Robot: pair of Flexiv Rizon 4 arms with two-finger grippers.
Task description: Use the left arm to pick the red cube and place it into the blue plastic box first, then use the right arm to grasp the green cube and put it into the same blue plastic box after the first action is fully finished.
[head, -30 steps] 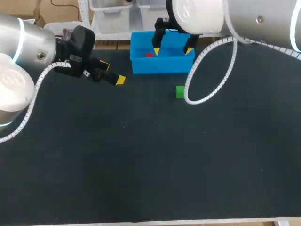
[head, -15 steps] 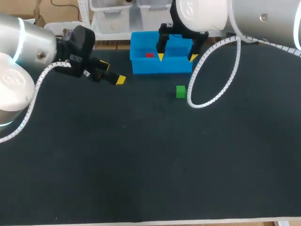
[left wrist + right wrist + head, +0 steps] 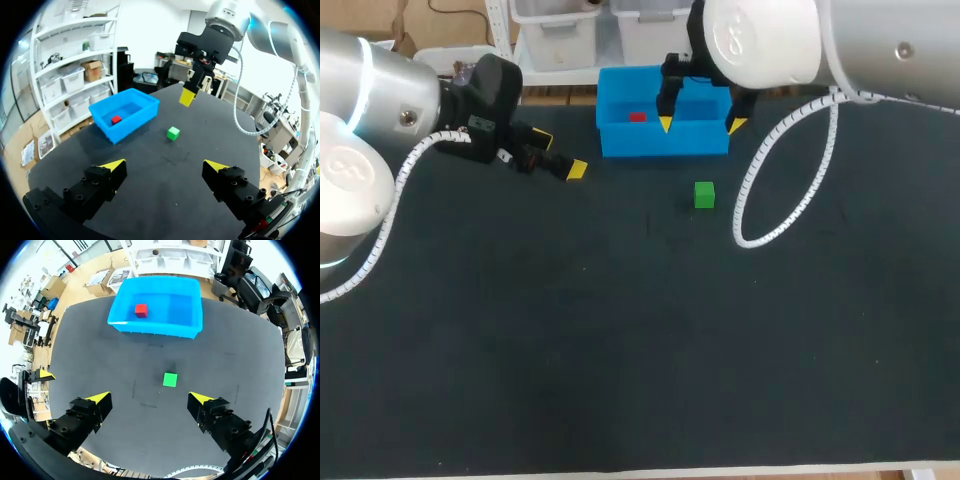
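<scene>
1. The red cube point(image 3: 638, 117) lies inside the blue plastic box point(image 3: 620, 142), toward its left end.
2. The box stands near the far edge of the table point(image 3: 620, 350).
3. The green cube point(image 3: 704, 194) sits on the table near the box's front wall, not touching it.
4. The right gripper point(image 3: 701, 125) hangs by that front wall, fingers wide apart and empty.
5. The left gripper point(image 3: 560, 155) is left of the box, fingers spread, holding nothing; it seems raised off the table, though its height is hard to judge.

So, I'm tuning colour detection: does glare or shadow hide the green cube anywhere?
Head view: green cube evenly lit, no glare on the dark table. Left wrist view: bright, unshadowed. Right wrist view: plain ahead of the open end effector, unobscured.
</scene>
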